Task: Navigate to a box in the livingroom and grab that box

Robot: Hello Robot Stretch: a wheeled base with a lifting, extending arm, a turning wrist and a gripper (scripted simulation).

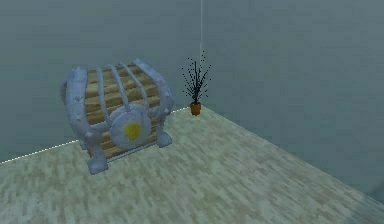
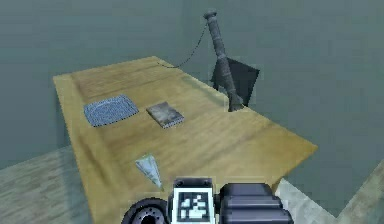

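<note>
a: what is the pale floor carrying?
b: a banded wooden chest is standing on it by the wall, and a small potted plant is sitting in the corner, apart from the chest.
a: and the wooden table?
b: a grey-blue flat sheet is lying toward its left, a small flat boxlike thing is lying just beside that, a pale folded scrap is lying nearer the near edge, and a dark lamp is standing at the far edge.

Dim, even light (faint soft shadows)
</note>
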